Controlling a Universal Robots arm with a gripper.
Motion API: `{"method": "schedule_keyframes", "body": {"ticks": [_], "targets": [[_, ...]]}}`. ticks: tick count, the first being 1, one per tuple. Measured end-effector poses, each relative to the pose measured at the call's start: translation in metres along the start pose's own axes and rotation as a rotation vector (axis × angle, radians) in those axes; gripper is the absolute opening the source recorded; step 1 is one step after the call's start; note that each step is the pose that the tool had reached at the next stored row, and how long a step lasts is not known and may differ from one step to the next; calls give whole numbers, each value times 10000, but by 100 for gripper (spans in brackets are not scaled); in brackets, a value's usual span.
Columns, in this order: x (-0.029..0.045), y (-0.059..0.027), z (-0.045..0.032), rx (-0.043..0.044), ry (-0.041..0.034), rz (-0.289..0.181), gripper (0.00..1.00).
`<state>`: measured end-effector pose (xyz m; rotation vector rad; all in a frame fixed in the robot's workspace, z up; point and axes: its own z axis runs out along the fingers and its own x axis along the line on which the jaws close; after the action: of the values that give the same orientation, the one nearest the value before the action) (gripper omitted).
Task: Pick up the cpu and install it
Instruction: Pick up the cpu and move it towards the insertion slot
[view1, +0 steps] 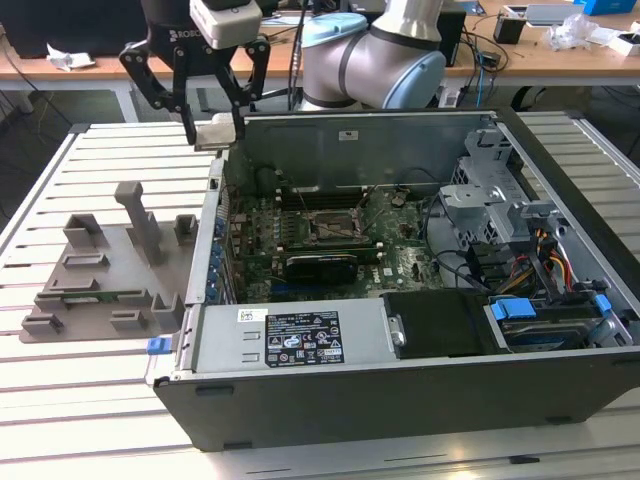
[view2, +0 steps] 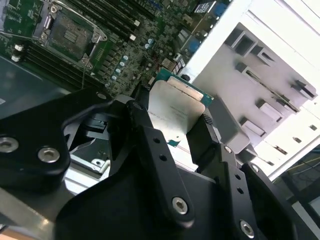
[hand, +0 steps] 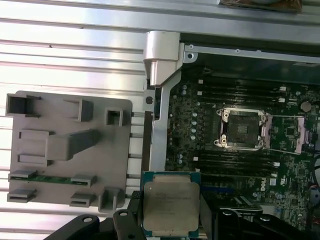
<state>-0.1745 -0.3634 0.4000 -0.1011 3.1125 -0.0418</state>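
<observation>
The cpu (hand: 170, 207) was clamped in the gripper (view1: 215, 130), above the corner wall of one open computer case (view1: 300, 410); one motherboard socket (hand: 242, 129) lay well apart inside, one grey holder block (hand: 70, 145) beside the case

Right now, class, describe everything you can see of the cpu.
The cpu is a thin square chip: a silver-grey metal lid with faint print on a green board rim. The gripper's black fingers clamp two opposite edges, holding it roughly level in the air over the edge of the open computer case, at the exterior view's left. Nothing else touches it.
</observation>
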Motion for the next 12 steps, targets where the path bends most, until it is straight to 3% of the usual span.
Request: {"method": "schedule_keyframes", "body": {"ticks": [5, 12], "targets": [[-94, 13, 13, 0, 0, 0, 55], [-316, 85, 35, 0, 2, 0, 55]]}}
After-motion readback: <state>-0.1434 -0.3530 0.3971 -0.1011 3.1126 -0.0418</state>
